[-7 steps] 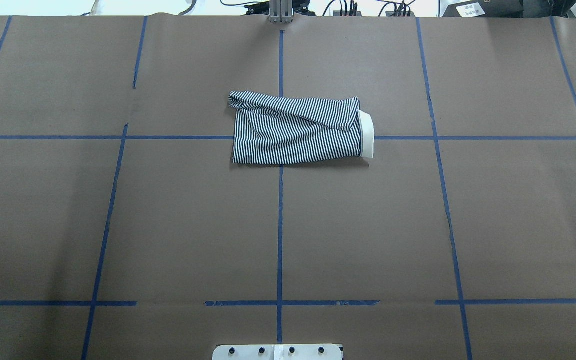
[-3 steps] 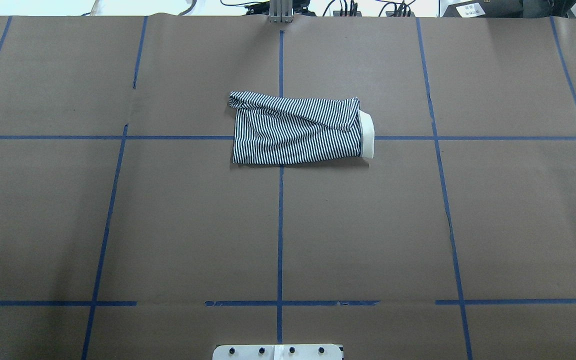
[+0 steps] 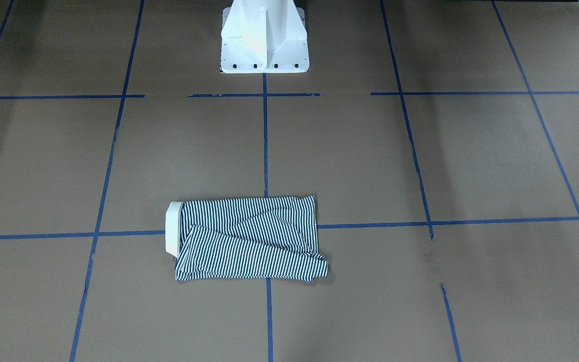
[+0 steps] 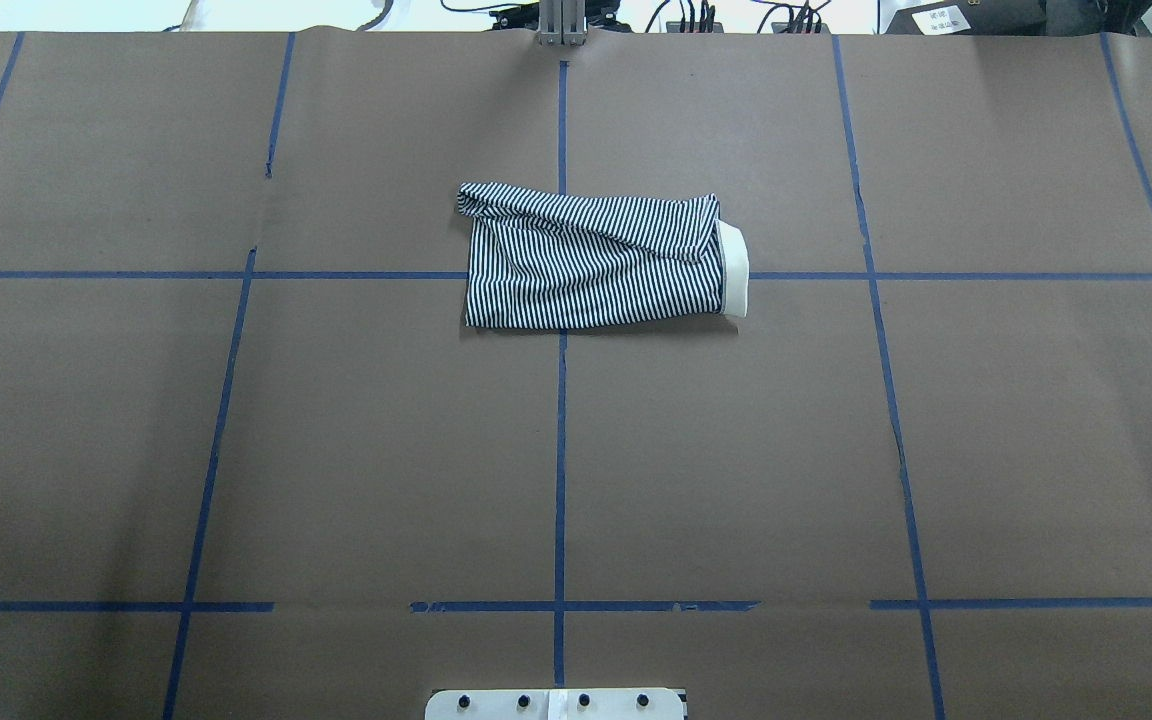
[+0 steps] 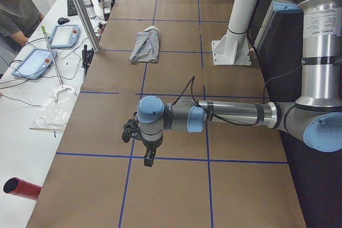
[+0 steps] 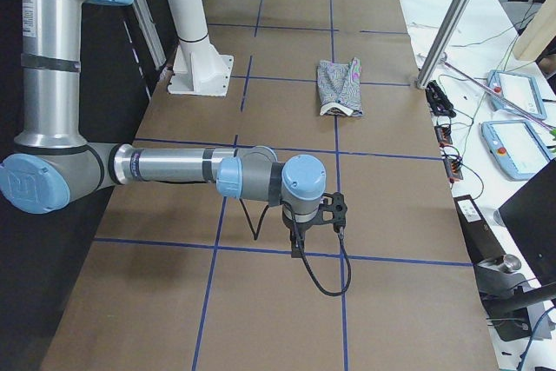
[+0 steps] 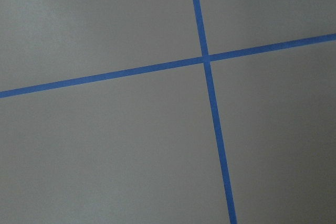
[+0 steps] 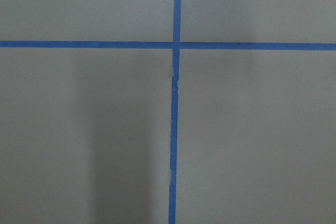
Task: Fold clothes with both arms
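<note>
striped polo shirt (image 4: 591,265) is lying folded compact, far-centre on surface (image 4: 336,450) | left hand (image 5: 146,158), right hand (image 6: 295,249) are hanging well apart, probably clearing a finished fold | opening: cannot tell; hold: both empty

No visible change overhead: the polo shirt (image 4: 591,265) lies exactly as before.

1. My left arm (image 5: 235,113) has its upper part upright, bends at the elbow, and holds its forearm level, reaching outward.
2. Its wrist turns down, so my left gripper (image 5: 148,161) points straight down.
3. My right arm (image 6: 169,165) is in the same pose: upper part upright, forearm level.
4. My right gripper (image 6: 295,251) also points straight down.
5. I cannot tell whether either pair of jaws is parted or closed.
</note>
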Motion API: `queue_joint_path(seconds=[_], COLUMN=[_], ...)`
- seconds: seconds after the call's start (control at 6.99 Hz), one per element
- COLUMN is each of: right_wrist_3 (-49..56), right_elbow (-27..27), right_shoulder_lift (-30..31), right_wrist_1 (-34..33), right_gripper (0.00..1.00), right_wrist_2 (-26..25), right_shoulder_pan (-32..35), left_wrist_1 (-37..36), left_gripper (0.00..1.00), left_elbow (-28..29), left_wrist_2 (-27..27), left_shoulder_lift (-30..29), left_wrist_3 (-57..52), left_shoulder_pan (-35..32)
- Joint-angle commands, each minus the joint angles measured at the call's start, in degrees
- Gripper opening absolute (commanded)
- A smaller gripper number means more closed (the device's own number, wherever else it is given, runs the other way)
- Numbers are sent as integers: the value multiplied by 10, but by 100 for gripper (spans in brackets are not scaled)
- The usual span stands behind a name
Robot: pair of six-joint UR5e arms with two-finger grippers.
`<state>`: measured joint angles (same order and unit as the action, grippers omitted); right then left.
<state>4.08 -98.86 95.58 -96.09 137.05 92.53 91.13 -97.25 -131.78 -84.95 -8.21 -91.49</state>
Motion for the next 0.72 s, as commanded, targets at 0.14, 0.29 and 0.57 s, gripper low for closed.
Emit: queue_joint_path(seconds=[0.14,0.29,0.57], right_wrist_3=[-9,-11,-9], right_elbow=[0,-1,-2], right_shoulder_lift=[-1,-1,-2], right_wrist_1=[0,0,0], right_gripper=[100,100,100], right_wrist_2=[1,1,1], right_shoulder_pan=[-2,-2,-2], left_wrist_1=[0,0,1], left_gripper=[100,100,100], left_elbow=[1,1,1], left_wrist_2=[-1,-1,-2], left_shoulder_lift=[4,4,4], left_wrist_3=[0,0,0], left_shoulder_pan=[-1,-1,-1])
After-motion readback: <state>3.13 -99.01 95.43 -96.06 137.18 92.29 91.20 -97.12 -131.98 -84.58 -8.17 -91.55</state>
